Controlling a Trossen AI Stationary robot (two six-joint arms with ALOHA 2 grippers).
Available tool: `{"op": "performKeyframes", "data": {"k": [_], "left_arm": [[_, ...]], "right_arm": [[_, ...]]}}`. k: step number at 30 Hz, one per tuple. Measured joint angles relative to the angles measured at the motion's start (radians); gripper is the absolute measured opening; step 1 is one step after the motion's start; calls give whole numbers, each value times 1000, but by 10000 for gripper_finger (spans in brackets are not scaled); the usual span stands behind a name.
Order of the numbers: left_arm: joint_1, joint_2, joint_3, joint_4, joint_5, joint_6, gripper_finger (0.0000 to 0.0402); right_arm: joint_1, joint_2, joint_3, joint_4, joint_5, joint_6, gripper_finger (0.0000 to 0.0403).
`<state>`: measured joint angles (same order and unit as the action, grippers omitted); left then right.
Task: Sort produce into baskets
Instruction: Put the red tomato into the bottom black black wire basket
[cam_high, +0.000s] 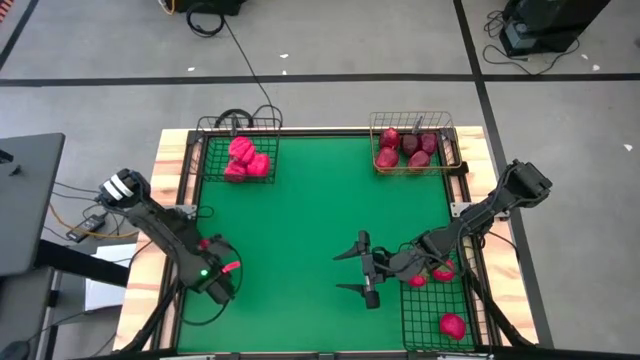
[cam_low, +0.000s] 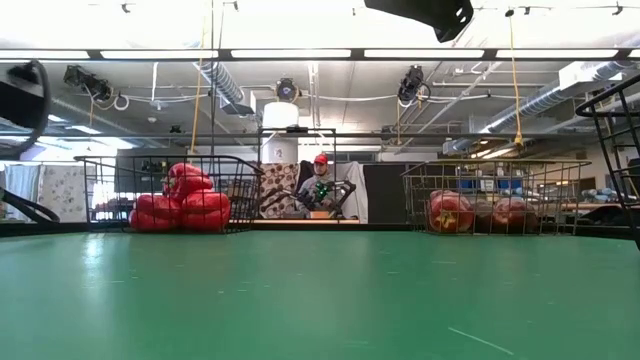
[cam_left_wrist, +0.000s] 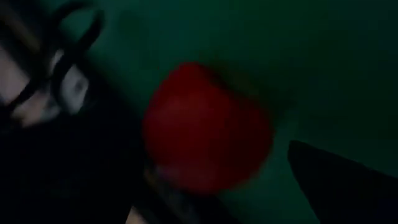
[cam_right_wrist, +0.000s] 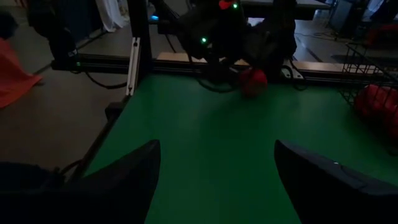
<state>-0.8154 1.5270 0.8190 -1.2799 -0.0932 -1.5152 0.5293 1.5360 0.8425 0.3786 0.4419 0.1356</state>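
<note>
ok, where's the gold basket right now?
High view: gold basket sits at the table's far right corner, holding dark red apples, across from the black basket at far left.

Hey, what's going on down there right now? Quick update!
Left gripper open at the table's near left edge, red piece right in front of it. Right gripper open, empty, mid-table. Nothing in the way.
</note>
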Motion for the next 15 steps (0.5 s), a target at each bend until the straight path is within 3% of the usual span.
{"op": "performKeyframes", "data": {"k": [3, 9, 15], "left_arm": [[25, 0, -25, 114, -57, 62, 399], [66, -11, -116, 286, -1, 147, 386], [69, -16, -91, 288, -53, 180, 314]], "right_arm": [[0, 0, 0, 0, 0, 0, 323], [0, 0, 0, -1, 0, 3, 323], [0, 0, 0, -8, 0, 4, 323]]}}
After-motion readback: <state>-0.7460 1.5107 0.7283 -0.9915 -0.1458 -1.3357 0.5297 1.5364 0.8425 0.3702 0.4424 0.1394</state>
